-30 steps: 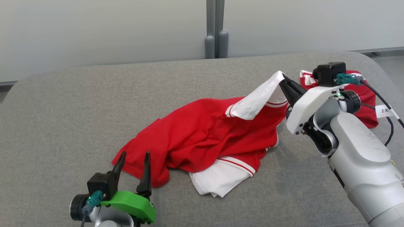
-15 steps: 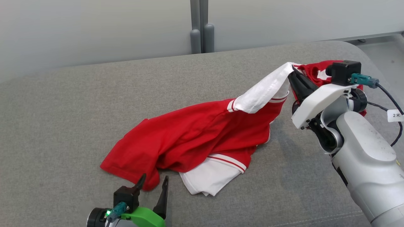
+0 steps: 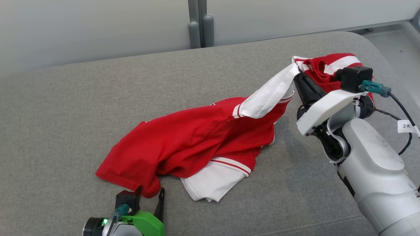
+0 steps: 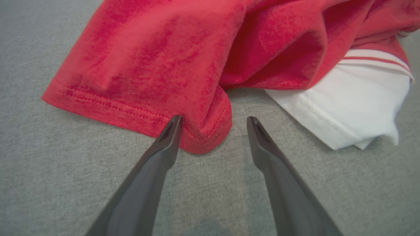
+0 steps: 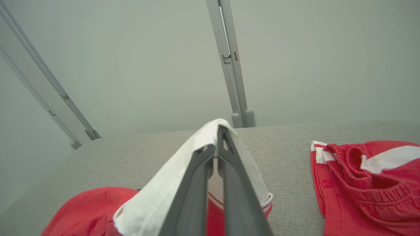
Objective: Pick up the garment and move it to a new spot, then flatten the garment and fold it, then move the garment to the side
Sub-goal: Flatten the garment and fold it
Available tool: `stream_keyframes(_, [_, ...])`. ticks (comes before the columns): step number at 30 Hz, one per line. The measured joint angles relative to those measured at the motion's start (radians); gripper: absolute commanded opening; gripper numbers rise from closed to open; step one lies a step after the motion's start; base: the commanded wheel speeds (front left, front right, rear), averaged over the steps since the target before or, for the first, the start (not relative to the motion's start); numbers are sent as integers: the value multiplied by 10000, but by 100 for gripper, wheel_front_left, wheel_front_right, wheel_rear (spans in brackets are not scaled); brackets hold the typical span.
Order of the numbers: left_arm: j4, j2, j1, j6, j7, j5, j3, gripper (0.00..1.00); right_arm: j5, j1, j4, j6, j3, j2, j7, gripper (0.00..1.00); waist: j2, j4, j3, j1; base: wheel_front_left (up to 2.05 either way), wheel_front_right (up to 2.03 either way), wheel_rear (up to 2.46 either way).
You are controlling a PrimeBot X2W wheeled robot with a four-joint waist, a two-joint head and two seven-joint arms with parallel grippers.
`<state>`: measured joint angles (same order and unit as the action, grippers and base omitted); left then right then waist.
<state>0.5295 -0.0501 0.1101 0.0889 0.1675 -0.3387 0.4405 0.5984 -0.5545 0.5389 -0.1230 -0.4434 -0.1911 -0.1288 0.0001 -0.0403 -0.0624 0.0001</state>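
Two hands flank our red garment [image 3: 197, 137], which lies crumpled on the grey surface [image 3: 65, 114], its white sleeves edged with red stripes. Our right hand [image 3: 298, 72] is pinched tight on one white sleeve [image 3: 269, 93], held raised. Our left hand [image 3: 150, 189] gapes empty at the red hem. Our right arm [image 3: 370, 157] hides part of the red shorts [image 3: 323, 65].

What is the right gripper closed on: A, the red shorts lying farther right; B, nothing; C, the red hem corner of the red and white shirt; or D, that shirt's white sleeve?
D: the right gripper is shut on the white sleeve, holding it up off the grey cushion.
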Motion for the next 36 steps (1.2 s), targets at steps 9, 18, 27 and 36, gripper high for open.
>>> stream_keyframes(9, [466, 15, 704, 79, 150, 27, -196, 0, 105, 129, 23, 0, 23, 23, -219, 0, 0, -125, -169, 0, 0, 0, 0])
stream_keyframes(18, [-389, -727, 1856, 81, 639, 570, -573, 0, 280, 271, -98, 0, 690, -180, -803, 0, -1, 108, -20, 0, 0, 0, 0])
stream_keyframes(27, [-2569, -1925, 2841, 71, 809, 1241, -961, 0, 556, 221, -1279, 0, 1609, -464, -1168, 0, 0, 311, 369, 0, 0, 0, 0])
stream_keyframes(36, [-5461, -2786, 3515, 19, 838, 1620, -1478, 0, 573, -24, -3643, 0, 2491, -924, -1260, 0, 0, 437, 753, 0, 0, 0, 0])
